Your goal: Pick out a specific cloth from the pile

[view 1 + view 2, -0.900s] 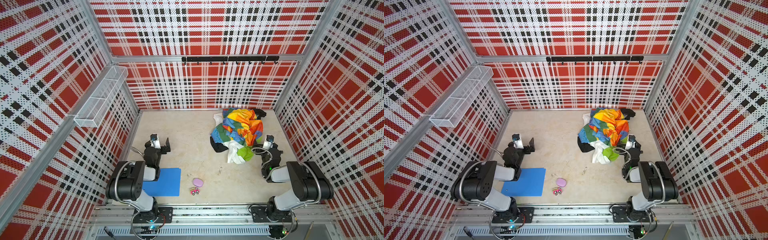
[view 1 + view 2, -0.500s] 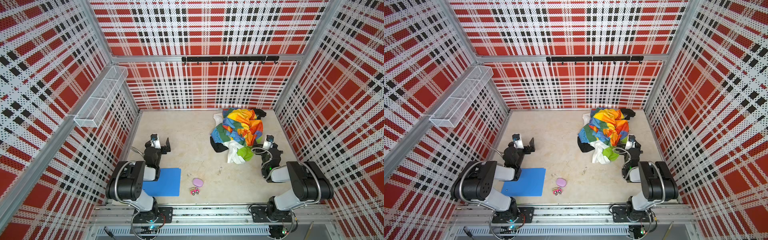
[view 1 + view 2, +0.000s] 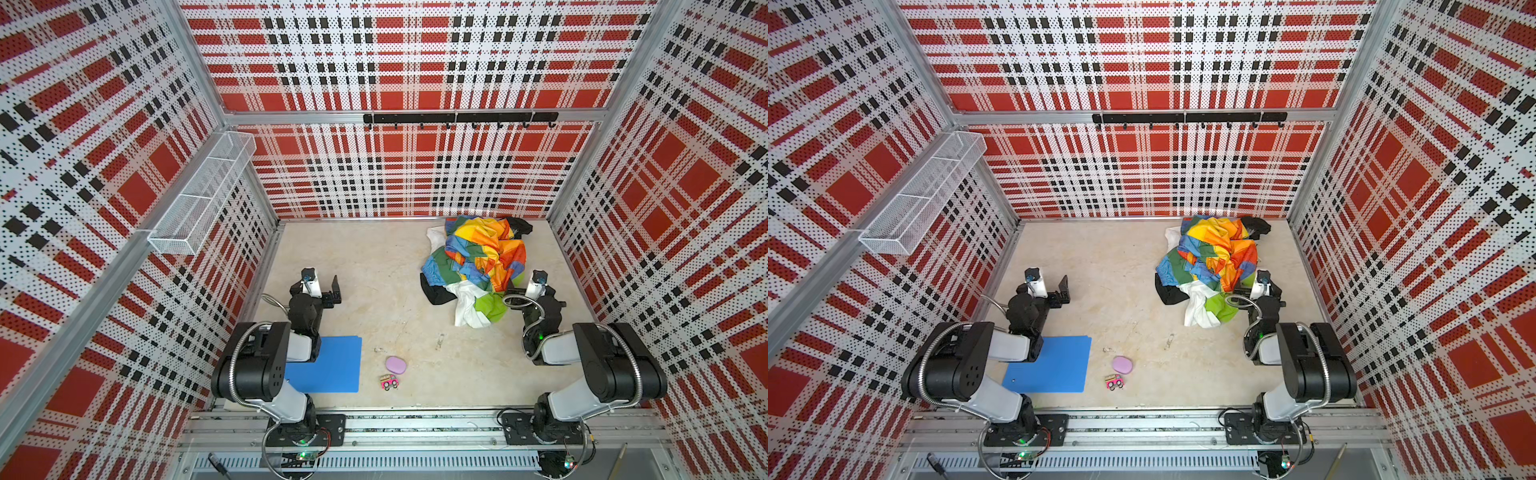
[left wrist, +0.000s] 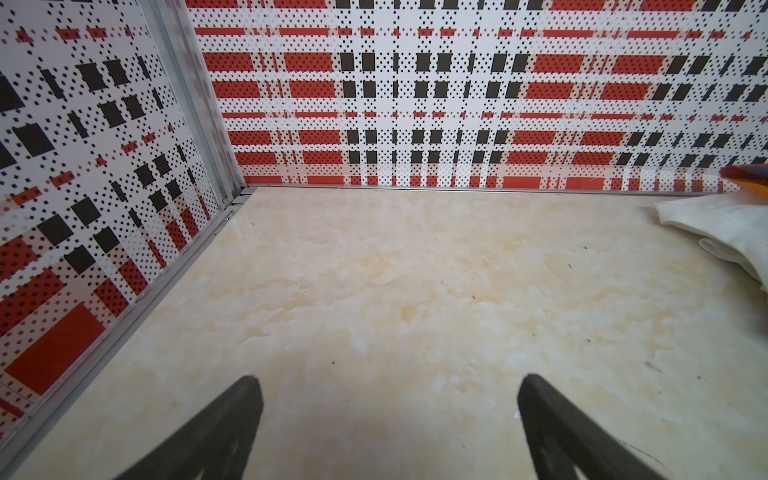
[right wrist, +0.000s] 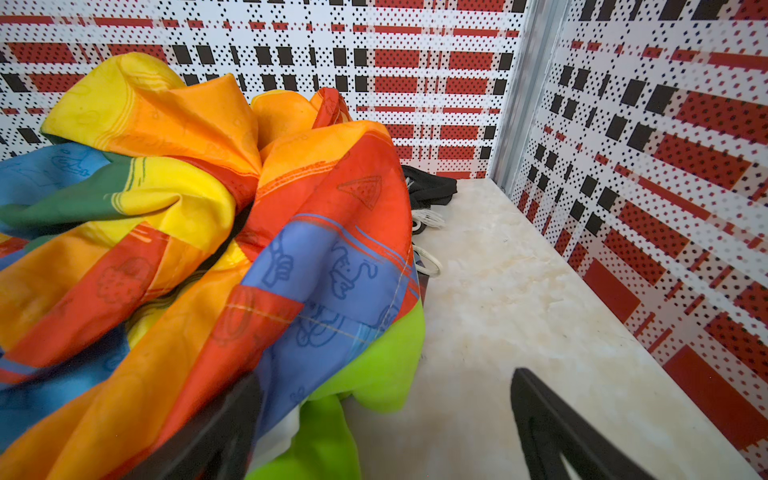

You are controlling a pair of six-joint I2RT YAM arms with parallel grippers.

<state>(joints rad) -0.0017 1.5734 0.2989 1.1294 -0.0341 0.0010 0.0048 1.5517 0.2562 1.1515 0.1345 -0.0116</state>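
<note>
Lime-green fabric garment (image 5: pixel 374 365) at near edge of rainbow garment pile (image 3: pixel 482 249) — between released right jaws; left jaws released — well apart.

Light is bright, even and diffuse from above. In both top views only a thin soft shadow falls on the tabletop (image 3: pixel 374 270) just beside the pile (image 3: pixel 478 253), with no glare. Plaid walls (image 3: pixel 395 166) behind the pile bow toward the frame edges, a wide-lens distortion. In the right wrist view the pile's folds nearest the lens are slightly soft, the further folds sharp.
</note>
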